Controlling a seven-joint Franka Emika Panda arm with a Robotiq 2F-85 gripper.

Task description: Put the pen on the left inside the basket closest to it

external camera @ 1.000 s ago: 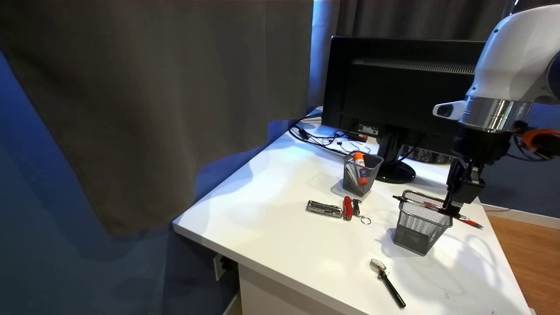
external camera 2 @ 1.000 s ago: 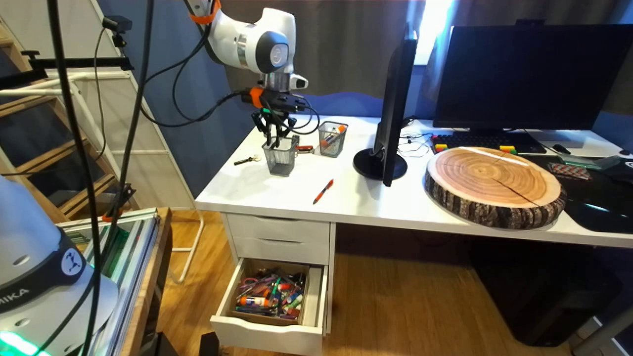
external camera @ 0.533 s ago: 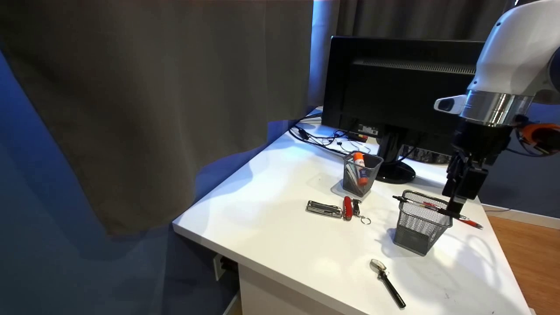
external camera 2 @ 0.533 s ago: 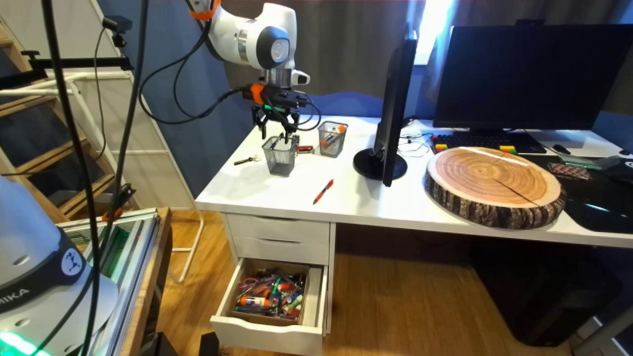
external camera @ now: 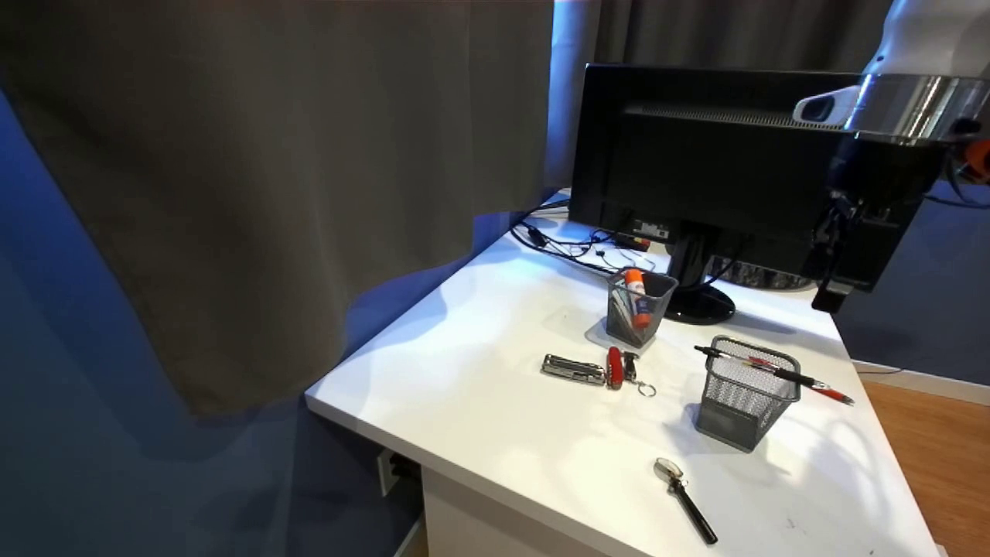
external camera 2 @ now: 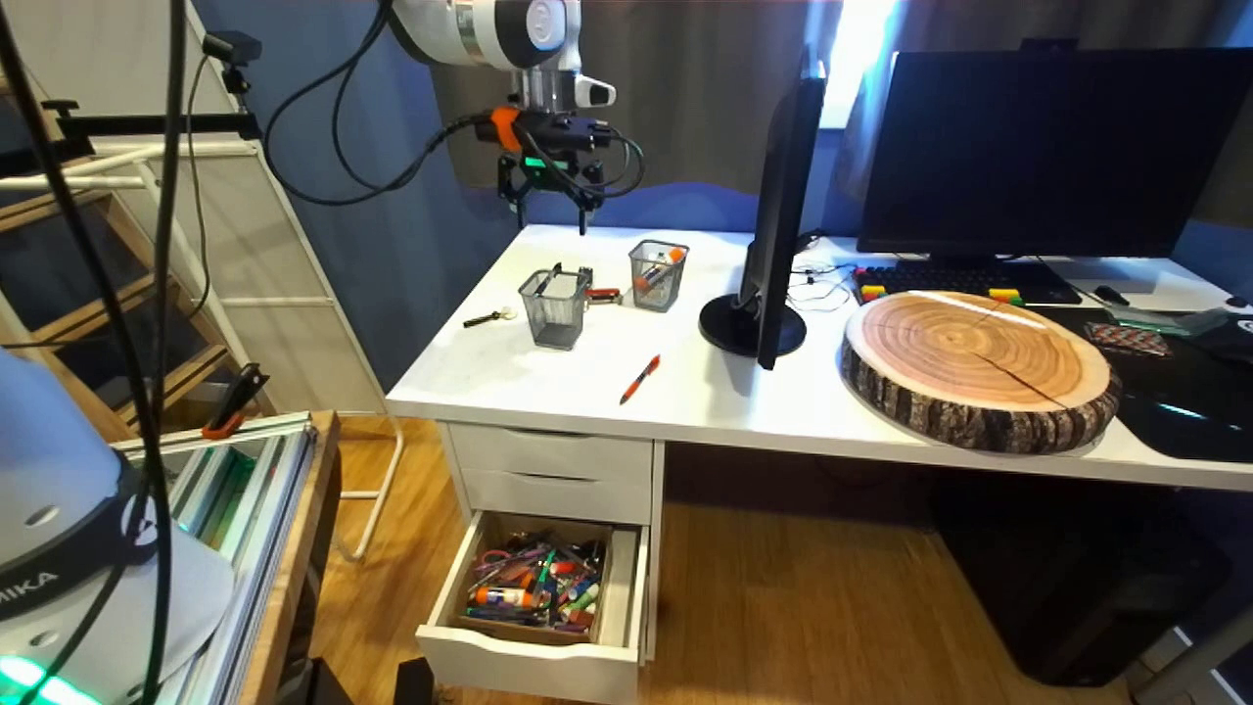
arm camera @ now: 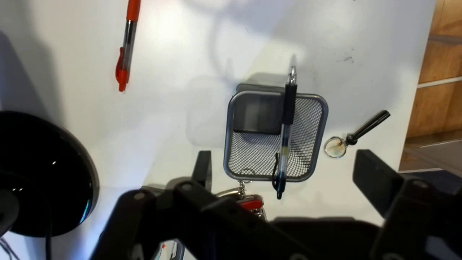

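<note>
The claw gapes above the square wire-mesh basket, its rim bridged by a clear-barrelled black pen.

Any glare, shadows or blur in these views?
Wrist view: black gripper fingers look slightly soft, with white glints on the round glossy black monitor base; in an exterior view, the window strip is blown out; in an exterior view, bright streaks on the silver metal arm collar, shadow beside the square grey wire-mesh basket.
</note>
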